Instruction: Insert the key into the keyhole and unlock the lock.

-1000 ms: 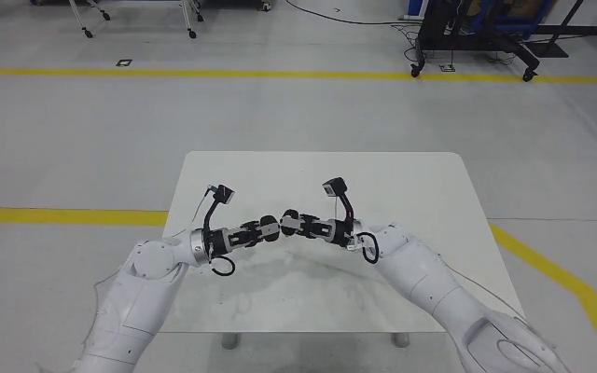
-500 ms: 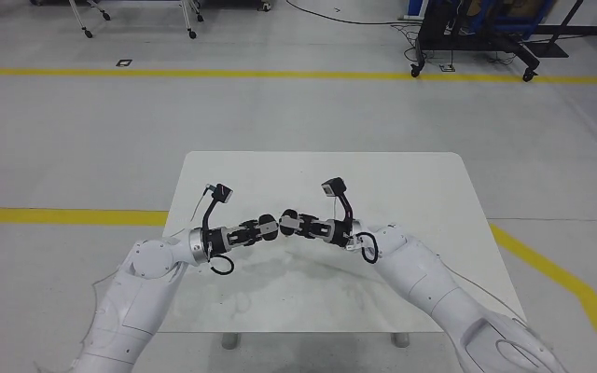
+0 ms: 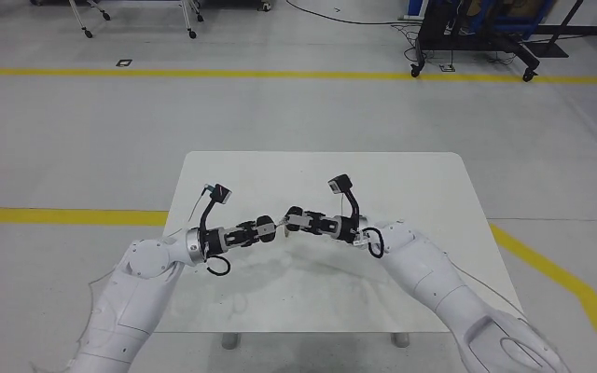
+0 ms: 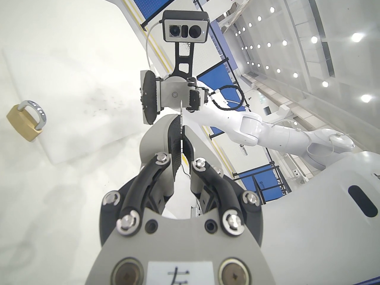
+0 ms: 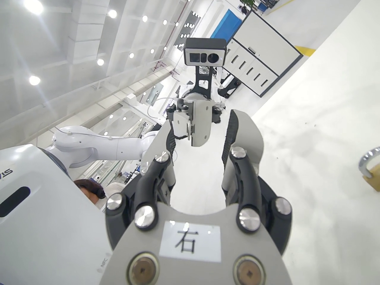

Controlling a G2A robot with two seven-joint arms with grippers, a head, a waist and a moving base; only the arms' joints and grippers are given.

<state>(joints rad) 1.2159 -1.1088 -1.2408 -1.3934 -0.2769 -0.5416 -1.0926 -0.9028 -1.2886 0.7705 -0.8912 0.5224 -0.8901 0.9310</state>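
Note:
My left gripper is shut on a thin metal key whose blade sticks out past the fingertips. Facing it, a short gap away, my right gripper stands open with nothing between its pads. In the top view the two grippers, left and right, point at each other above the middle of the white table. The right wrist view shows my right gripper open and the key in the left gripper beyond it. A brass padlock with a silver shackle lies on the table, beside and below the grippers; its edge also shows.
The table's far half and its right side are bare white surface. Yellow floor lines run beyond the table, with wheeled racks and a dark stand farther back.
My right gripper has opened nearly in place, with a small gap between the two grippers. The left arm holds the key in nearly the same place.

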